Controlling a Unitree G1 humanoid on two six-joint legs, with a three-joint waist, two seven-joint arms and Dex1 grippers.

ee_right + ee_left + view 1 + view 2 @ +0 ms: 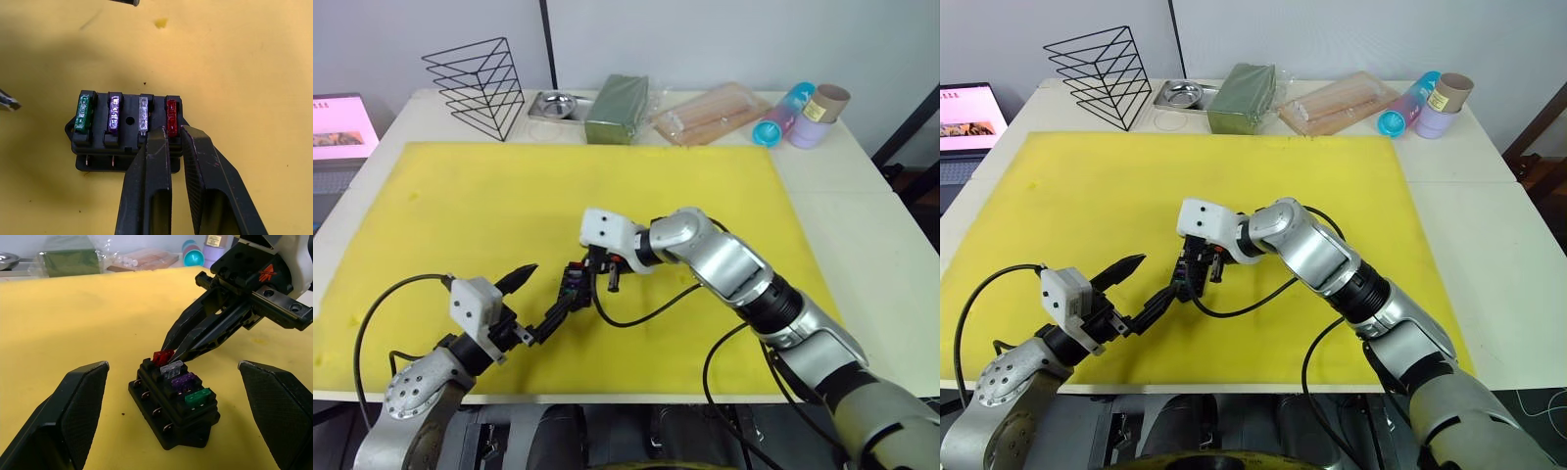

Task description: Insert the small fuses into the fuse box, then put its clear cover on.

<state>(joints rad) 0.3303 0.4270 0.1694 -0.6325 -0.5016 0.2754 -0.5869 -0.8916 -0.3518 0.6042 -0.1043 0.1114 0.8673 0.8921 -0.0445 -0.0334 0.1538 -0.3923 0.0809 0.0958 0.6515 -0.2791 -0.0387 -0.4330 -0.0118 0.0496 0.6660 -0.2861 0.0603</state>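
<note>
All four fuses sit in the fuse box (128, 128): green fuse (83, 114), purple fuse (114, 114), grey fuse (144, 114) and red fuse (171, 117) in a row of slots. The box rests on the yellow mat (489, 206), toward the middle of the surface's near edge. The right pincer (175, 134) is down at the box with its fingers nearly together around the red fuse, pinching or pressing it; in the left wrist view that fuse looks slightly tilted, so it may not be fully seated yet. The left pincer (173, 377) is spread wide apart, empty, just beside the box on the near side. Judgement: insertion is almost done; the clear cover is not yet on the box.
</note>
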